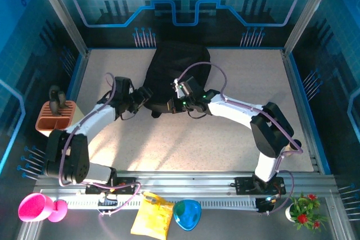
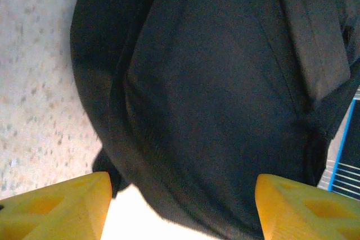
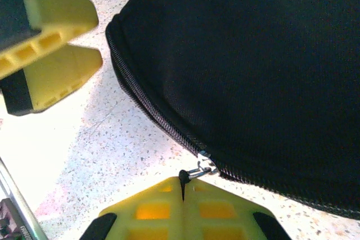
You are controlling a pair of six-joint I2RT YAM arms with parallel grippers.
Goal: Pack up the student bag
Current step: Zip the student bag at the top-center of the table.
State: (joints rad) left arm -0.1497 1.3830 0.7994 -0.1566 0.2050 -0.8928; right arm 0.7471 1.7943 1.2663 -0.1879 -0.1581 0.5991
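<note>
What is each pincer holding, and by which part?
Right pincer pinches the student bag by its zipper pull; left pincer is open, holding nothing.

Your white-and-black left arm [image 1: 90,121] reaches forward and inward from its base. Its yellow-fingered left gripper [image 2: 183,179] is spread wide. Your right arm [image 1: 239,108] bends leftward toward the middle. Its yellow-fingered right gripper [image 3: 183,186] is pinched tight on a small silver metal zipper pull [image 3: 203,167], near the left one.
</note>
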